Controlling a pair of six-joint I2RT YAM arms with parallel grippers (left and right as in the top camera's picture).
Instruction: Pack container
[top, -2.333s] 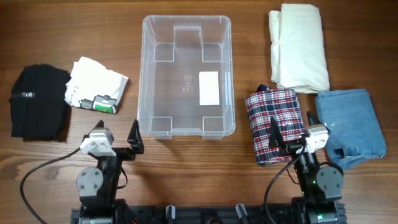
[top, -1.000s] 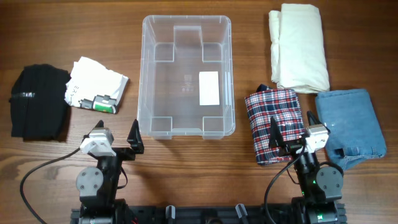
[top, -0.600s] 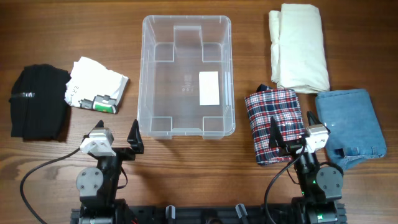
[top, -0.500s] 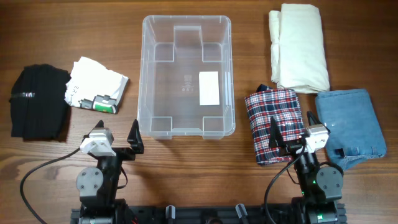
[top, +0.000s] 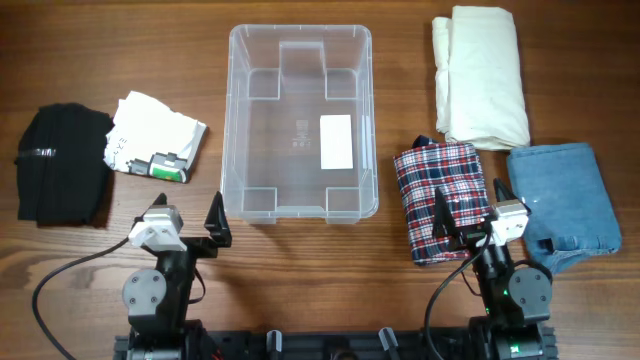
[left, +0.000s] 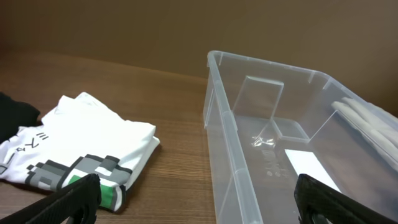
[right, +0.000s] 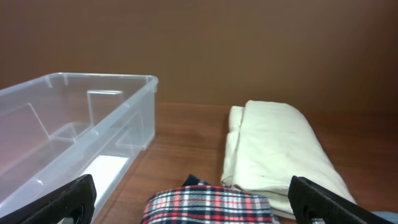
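container (top: 300, 125) centre, shirts (top: 100, 155) left, folded cloths (top: 490, 140) right

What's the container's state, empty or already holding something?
Empty. Inside the container only its white label and bare floor show; the plaid cloth and printed white shirt lie outside it.

Plaid cloth (right: 208, 208): near end cut off, right wrist view | black garment (left: 11, 119): mostly off left edge, left wrist view | container (top: 275, 150): floor embossing too small to read

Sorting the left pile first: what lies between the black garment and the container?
The folded white printed shirt, touching the black garment, then bare table before the container. Overhead view.
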